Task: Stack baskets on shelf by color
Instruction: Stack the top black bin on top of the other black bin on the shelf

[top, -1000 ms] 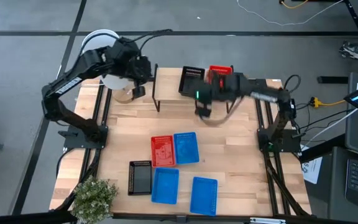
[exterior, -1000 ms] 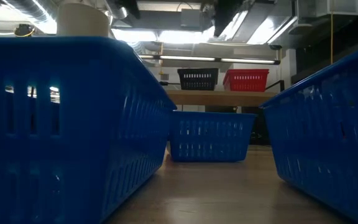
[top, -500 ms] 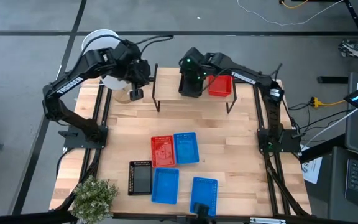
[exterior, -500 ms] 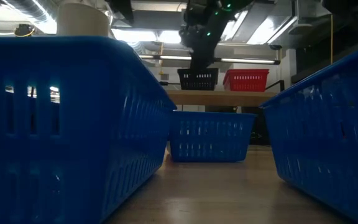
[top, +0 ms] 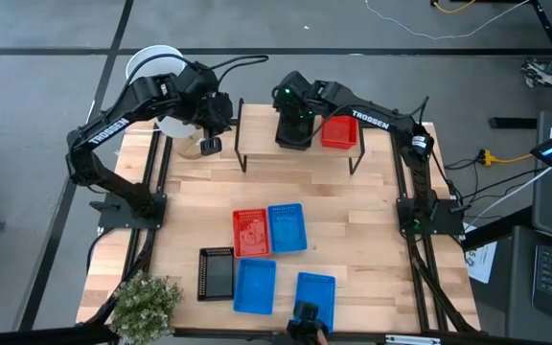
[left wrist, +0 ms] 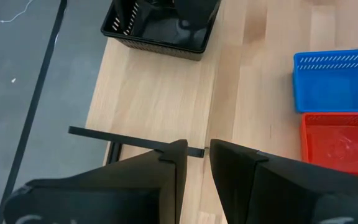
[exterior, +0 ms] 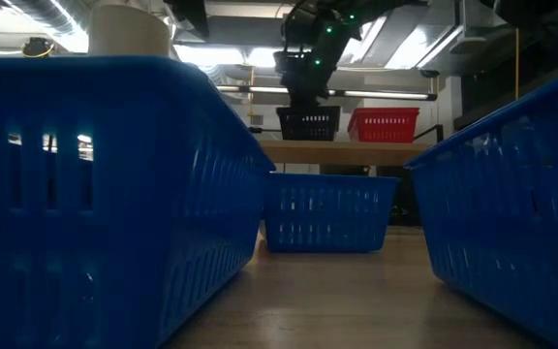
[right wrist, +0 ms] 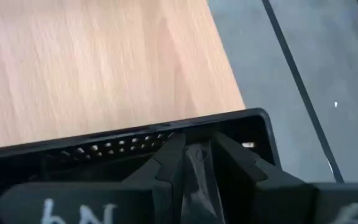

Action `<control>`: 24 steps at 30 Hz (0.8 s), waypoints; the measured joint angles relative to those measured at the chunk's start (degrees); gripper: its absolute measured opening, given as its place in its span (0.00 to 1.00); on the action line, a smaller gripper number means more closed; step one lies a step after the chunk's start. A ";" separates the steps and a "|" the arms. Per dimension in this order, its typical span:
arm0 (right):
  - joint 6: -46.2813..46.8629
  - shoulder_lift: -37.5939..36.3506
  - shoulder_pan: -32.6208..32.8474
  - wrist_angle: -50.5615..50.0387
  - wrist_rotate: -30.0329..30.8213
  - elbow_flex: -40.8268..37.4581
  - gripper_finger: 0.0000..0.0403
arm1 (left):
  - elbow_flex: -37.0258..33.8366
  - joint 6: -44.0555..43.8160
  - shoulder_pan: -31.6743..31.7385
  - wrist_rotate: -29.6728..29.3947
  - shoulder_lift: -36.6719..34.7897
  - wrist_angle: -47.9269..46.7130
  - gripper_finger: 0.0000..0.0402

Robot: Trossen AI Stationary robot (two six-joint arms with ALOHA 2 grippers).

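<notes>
At the upper middle of the high view, the right tool [top: 293, 123] sits over the black basket [top: 295, 126] on the shelf [top: 247, 123], its fingers [right wrist: 166, 163] nearly together and down inside that basket, holding nothing. A red basket [top: 340, 131] stands just beside it on the plank. The left tool [top: 209, 144] hangs at the shelf's left end, fingers a narrow gap apart and holding nothing. Lower on the counter [top: 372, 230] lie a red basket [top: 249, 233], three blue ones [top: 287, 228] and another black one [top: 216, 273].
</notes>
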 joint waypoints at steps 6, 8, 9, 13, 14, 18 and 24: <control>-0.07 0.17 -0.12 0.79 -1.64 0.02 0.20 | 0.00 0.03 0.00 0.00 0.00 -0.01 0.16; -0.07 0.17 -0.21 0.79 -2.99 0.02 0.20 | 0.00 0.11 0.00 0.00 0.00 0.00 0.16; -0.05 0.20 -0.21 0.87 -3.05 0.02 0.20 | 0.00 0.11 0.00 0.00 0.00 0.00 0.16; -0.07 0.20 -0.30 2.27 -3.10 0.02 0.20 | 0.00 0.11 0.00 0.00 0.00 0.00 0.16; -0.07 0.20 -0.30 2.30 -3.24 0.02 0.20 | 0.00 0.11 0.00 0.00 0.00 -0.01 0.16; -0.02 0.18 -0.26 1.92 -3.52 0.02 0.20 | 0.00 0.11 0.00 0.00 0.00 -0.01 0.16; 0.05 -0.02 2.15 1.98 -3.55 1.94 0.20 | -0.02 0.11 0.00 0.00 0.00 -0.02 0.16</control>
